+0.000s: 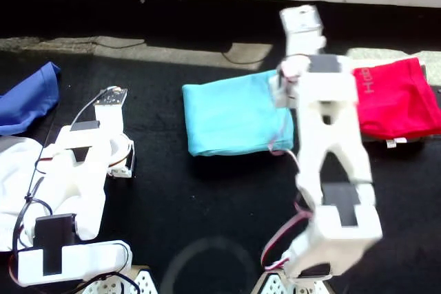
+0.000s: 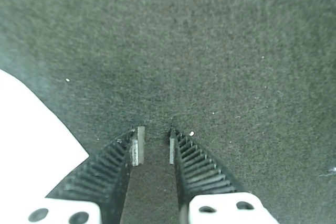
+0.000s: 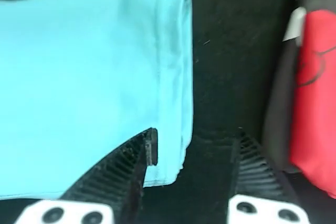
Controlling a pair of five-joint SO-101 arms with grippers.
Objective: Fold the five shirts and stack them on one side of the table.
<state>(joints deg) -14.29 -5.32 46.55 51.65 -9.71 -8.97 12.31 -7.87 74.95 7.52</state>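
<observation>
At far left I see a blue shirt bunched up, with a white shirt nearer me beside my left arm. My left gripper sits slightly open over the bare black table, holding nothing. Mid-table lies the folded teal shirt. My right gripper stands wide open at its right edge, empty. Far right, the folded red shirt rests on something dark.
</observation>
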